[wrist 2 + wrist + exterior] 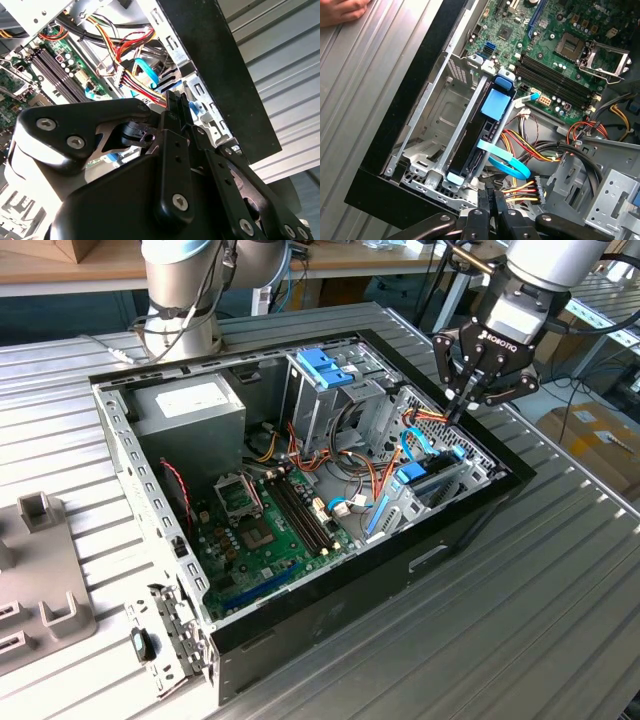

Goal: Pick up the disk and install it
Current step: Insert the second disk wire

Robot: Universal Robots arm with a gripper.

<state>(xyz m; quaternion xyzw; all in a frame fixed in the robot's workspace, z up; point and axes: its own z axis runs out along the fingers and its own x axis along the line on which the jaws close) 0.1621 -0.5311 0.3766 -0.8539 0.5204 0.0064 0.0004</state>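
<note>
- Inside the open computer case (470,502), edge-on in its corner bay: the disk (479,132); rigid, weighty, shock-sensitive.
- Hold: light-blue end tab.
- Hand (468,398): above the disk, fingers closed on a power cable.

The arm reached down from the exterior view's right, its gripper (466,400) pointing downward with fingertips closed on a power cable.
</note>
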